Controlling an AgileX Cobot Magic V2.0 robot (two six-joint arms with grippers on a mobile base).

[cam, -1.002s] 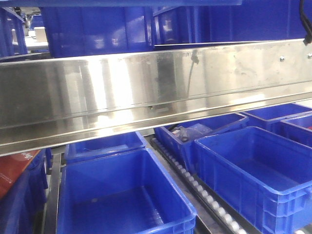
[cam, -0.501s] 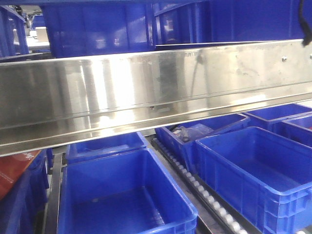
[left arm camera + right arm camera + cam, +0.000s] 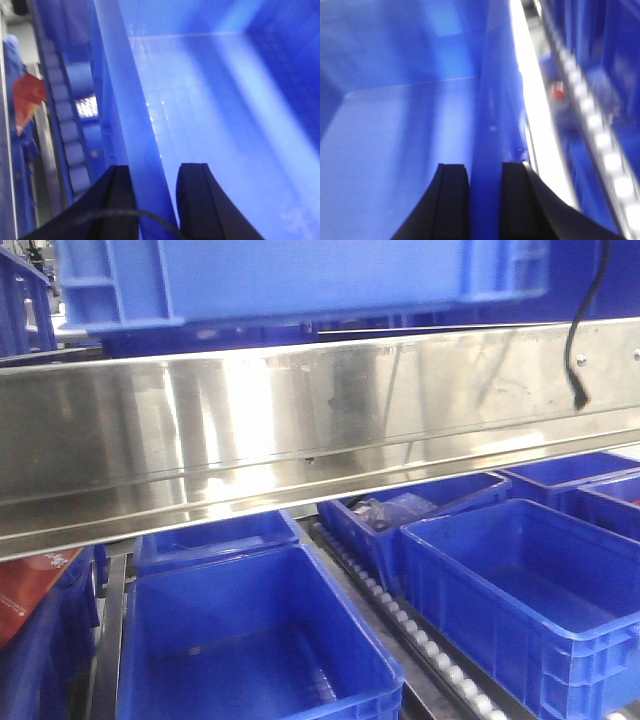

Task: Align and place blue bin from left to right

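The left gripper (image 3: 156, 200) pinches the blue bin (image 3: 300, 280) by its left wall; the right gripper (image 3: 485, 200) is clamped likewise astride the right wall. Between them the bin hangs aloft, above the steel rail (image 3: 320, 430) and the royal-blue bins (image 3: 250, 640) below. Uneven arm motion could tilt it, so a wall slips free.

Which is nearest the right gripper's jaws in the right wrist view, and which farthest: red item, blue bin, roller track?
1. blue bin: its wall sits between the jaws.
2. roller track: near end, lower right.
3. red item: upper right, beyond.
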